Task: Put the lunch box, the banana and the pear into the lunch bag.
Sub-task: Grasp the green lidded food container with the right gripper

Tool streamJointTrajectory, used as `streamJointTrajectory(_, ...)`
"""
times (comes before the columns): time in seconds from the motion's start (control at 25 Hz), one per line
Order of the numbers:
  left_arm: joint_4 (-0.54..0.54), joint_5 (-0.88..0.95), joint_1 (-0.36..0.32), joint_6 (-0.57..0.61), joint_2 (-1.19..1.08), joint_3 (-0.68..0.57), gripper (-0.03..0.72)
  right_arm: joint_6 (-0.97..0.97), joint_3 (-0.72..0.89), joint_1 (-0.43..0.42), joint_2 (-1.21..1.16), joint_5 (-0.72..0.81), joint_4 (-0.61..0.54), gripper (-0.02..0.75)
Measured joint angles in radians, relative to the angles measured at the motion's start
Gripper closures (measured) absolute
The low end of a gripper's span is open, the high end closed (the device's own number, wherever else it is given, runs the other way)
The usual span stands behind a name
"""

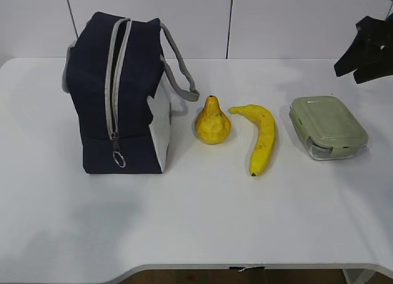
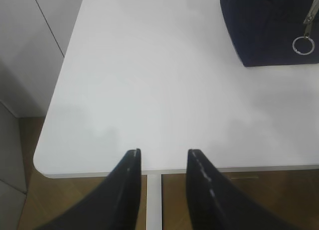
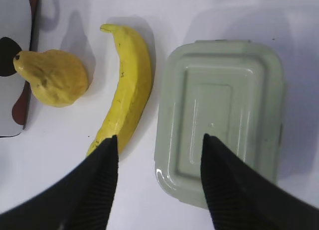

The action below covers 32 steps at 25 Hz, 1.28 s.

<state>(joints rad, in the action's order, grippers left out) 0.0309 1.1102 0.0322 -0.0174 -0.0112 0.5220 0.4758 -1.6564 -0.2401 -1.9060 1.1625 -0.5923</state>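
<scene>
The navy lunch bag (image 1: pixel 98 99) stands at the left of the table, its grey zipper strip running down to a metal ring pull (image 1: pixel 119 159). The pear (image 1: pixel 212 123), the banana (image 1: pixel 262 136) and the green-lidded lunch box (image 1: pixel 328 125) lie in a row to its right. My right gripper (image 3: pixel 159 137) is open and empty. It hovers above the lunch box (image 3: pixel 222 120), with the pear (image 3: pixel 52 78) further left. My left gripper (image 2: pixel 163 153) is open and empty over the table's front left edge, well away from the bag (image 2: pixel 269 31).
The white table (image 1: pixel 196 222) ends at a rounded corner (image 2: pixel 42 163) just ahead of my left gripper, with brown floor below. The right arm (image 1: pixel 365 47) shows dark at the upper right. The bag's grey strap (image 1: pixel 181 75) droops toward the pear. A white wall stands behind.
</scene>
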Motion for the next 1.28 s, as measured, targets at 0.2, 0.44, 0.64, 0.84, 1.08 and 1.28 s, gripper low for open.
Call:
streamJointTrajectory(0.2,0.000,0.000,0.000,0.000,0.000,0.000,0.450,0.143,-0.002,-0.082,-0.054,0.018,-0.125,0.307)
streamJointTrajectory(0.44,0.000,0.000,0.000,0.000,0.000,0.000,0.447,0.250,-0.008,-0.127,-0.122,0.044,-0.149,0.307)
streamJointTrajectory(0.64,0.000,0.000,0.000,0.000,0.000,0.000,0.447,0.304,-0.008,-0.166,-0.180,0.044,-0.159,0.295)
streamJointTrajectory(0.84,0.000,0.000,0.000,0.000,0.000,0.000,0.447,0.343,-0.009,-0.206,-0.229,0.044,-0.210,0.184)
streamJointTrajectory(1.08,0.000,0.000,0.000,0.000,0.000,0.000,0.447,0.371,-0.010,-0.212,-0.278,0.044,-0.287,0.148)
streamJointTrajectory(1.28,0.000,0.000,0.000,0.000,0.000,0.000,0.447,0.377,-0.010,-0.213,-0.322,0.040,-0.312,0.147)
